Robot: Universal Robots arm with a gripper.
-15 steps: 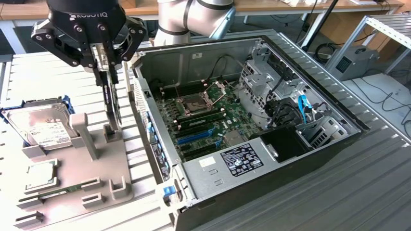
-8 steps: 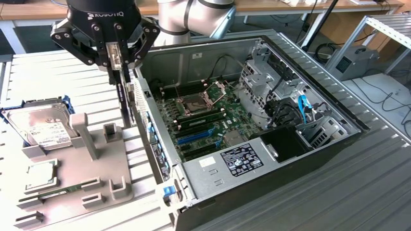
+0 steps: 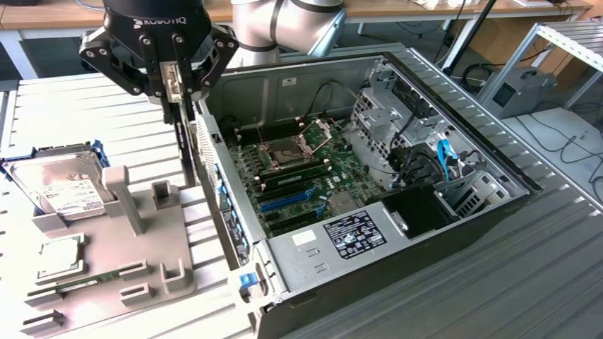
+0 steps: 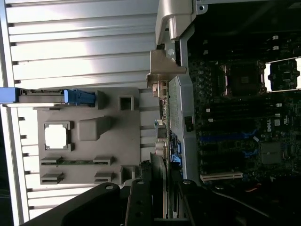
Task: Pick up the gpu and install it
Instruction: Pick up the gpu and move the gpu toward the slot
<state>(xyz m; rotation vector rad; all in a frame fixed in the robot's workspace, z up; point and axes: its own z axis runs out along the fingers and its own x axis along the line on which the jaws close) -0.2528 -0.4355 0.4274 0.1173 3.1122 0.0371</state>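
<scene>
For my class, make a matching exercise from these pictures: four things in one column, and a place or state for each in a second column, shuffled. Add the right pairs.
Things
1. gpu
2. hard drive
3. processor chip
4. blue cable

Places or states
A. lying flat in a square recess of the grey holder
B. inside the open computer case
C. hanging on edge, held in the gripper
D. in the blue-sided cradle, at the exterior view's left

Pairs: 1-C, 2-D, 3-A, 4-B
</scene>
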